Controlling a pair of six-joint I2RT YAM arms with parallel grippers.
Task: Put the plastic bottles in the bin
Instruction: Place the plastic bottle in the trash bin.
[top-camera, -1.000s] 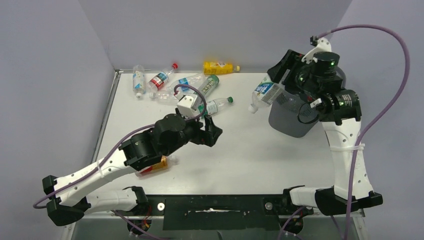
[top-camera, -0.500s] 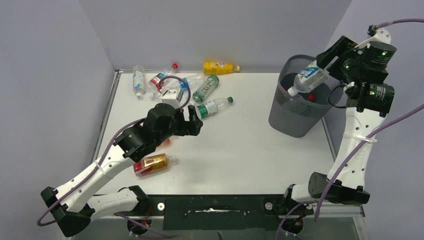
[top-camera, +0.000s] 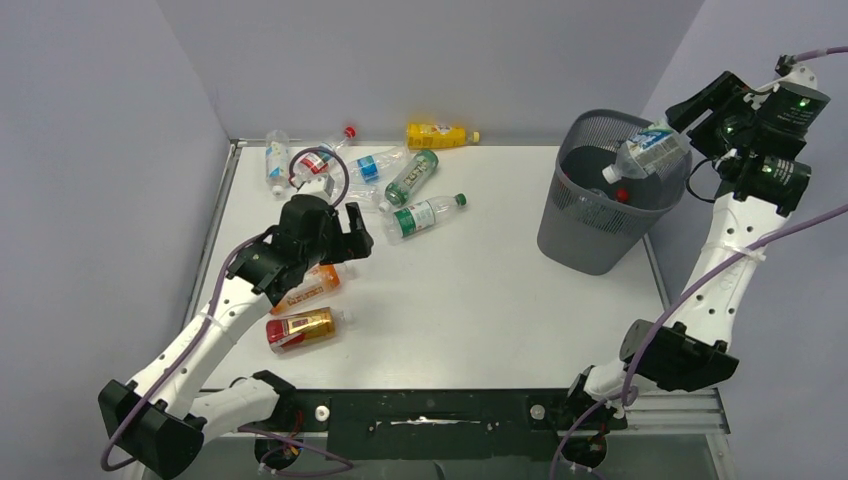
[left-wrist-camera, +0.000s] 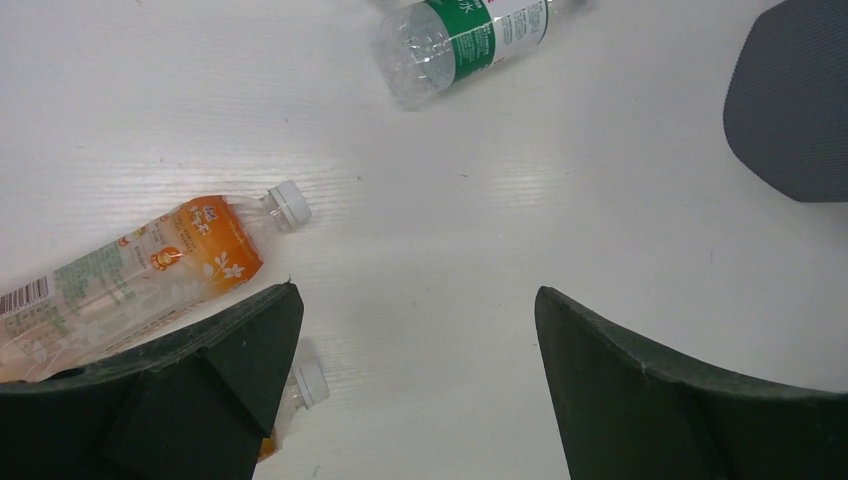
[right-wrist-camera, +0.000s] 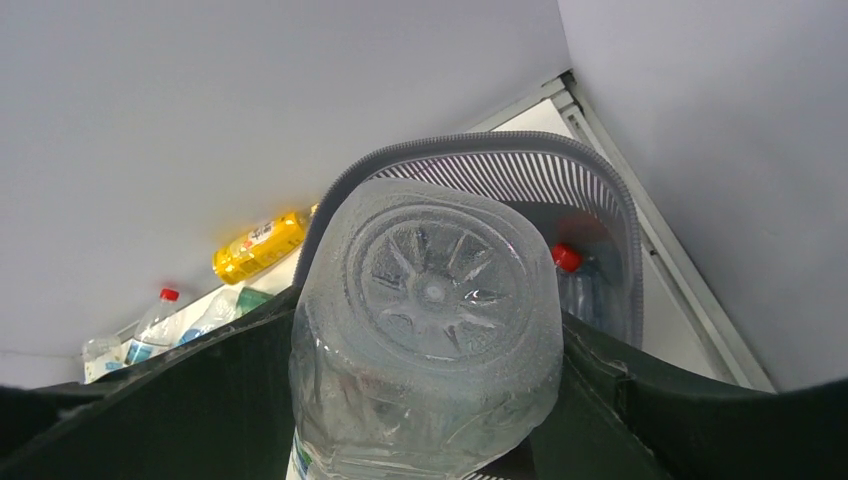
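Shifted rightward, clear bottle (top-camera: 645, 152) hangs over mesh bin (top-camera: 583, 240).

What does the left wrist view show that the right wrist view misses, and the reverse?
Left wrist only: the open left gripper beside an orange-labelled bottle lying on the table. Right wrist only: the right gripper clamping a clear bottle above the mesh bin, a red-capped bottle inside, a yellow bottle beyond. Both: the mesh bin.
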